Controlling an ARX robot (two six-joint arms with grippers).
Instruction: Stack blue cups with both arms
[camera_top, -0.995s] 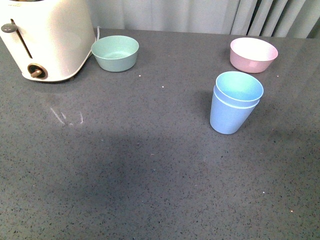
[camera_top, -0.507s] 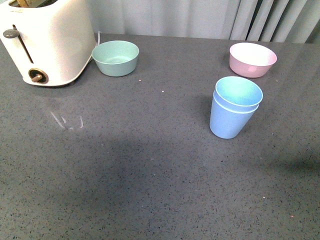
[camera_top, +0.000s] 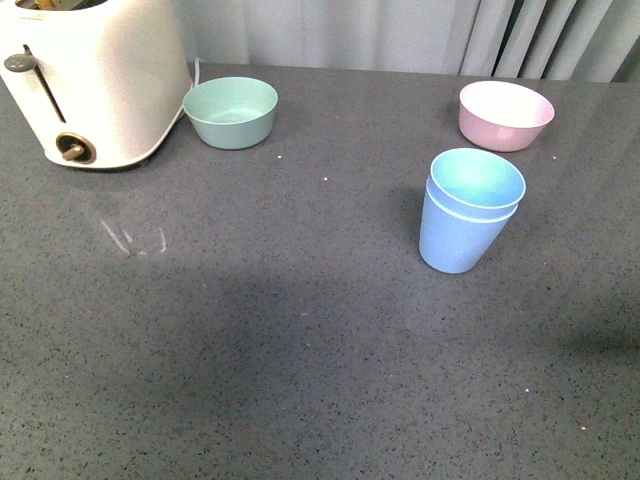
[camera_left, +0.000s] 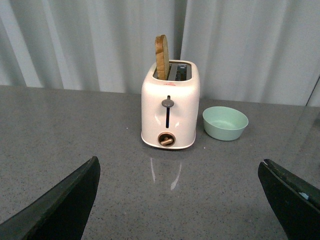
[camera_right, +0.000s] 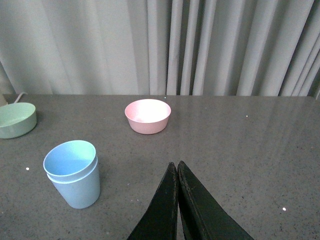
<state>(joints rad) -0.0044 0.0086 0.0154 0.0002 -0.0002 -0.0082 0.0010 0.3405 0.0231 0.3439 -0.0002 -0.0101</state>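
Blue cups nested upright, apparently fully; both arms clear.

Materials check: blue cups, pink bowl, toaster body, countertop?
Blue cups: likely matte plastic; soft even sheen, thin rims, one nested in the other.
Pink bowl: probably the same matte plastic or melamine; dull surface, paler inside.
Toaster: glossy cream shell, painted metal or plastic, cannot tell which.
Countertop: polished grey speckled stone or composite; it mirrors reflections.

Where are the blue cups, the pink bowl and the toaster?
blue cups (camera_top: 458, 238), front view, on the outer cup's side wall
pink bowl (camera_top: 503, 128), front view, on its outer wall
toaster (camera_left: 169, 120), left wrist view, on its front face
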